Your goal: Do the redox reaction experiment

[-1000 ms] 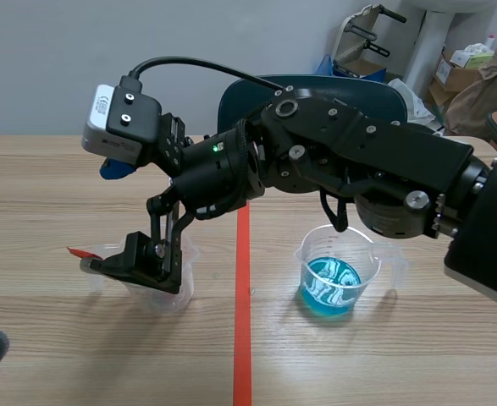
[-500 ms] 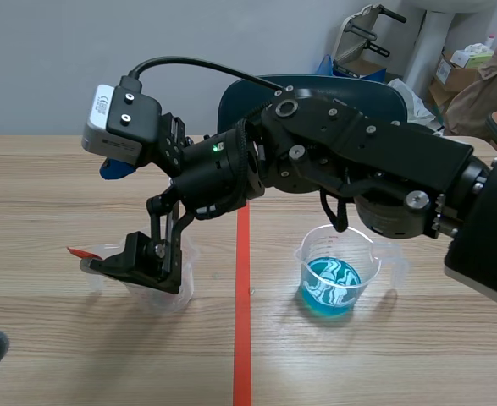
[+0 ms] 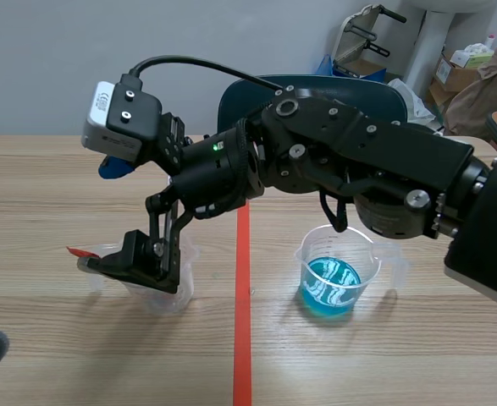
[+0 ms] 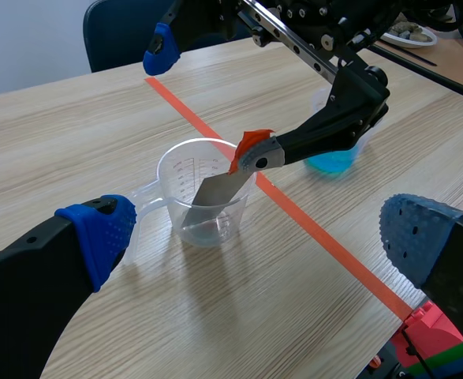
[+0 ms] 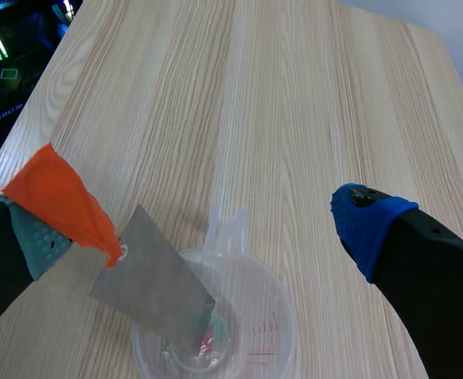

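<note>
A clear beaker (image 3: 180, 296) stands left of the tape line, with a little clear liquid in it. A grey metal strip (image 4: 215, 189) with an orange tag (image 3: 79, 252) leans in it, its lower end in the liquid (image 5: 152, 284). My right gripper (image 3: 100, 216) reaches across from the right and stands wide open over that beaker (image 5: 247, 332). Its lower finger pad touches the tag and the other pad (image 3: 113, 167) is raised well clear. A second beaker (image 3: 333, 283) holds blue liquid, right of the tape. My left gripper (image 4: 256, 237) is open, short of the clear beaker (image 4: 176, 181).
An orange-red tape line (image 3: 242, 338) runs down the table's middle. A dark blue chair (image 3: 316, 85) stands behind the table, with boxes (image 3: 464, 68) at the back right. Coloured blocks (image 4: 428, 339) lie by my left gripper's right finger.
My right gripper has hardly moved. The strip still leans in the clear beaker; both beakers stand where they were.
</note>
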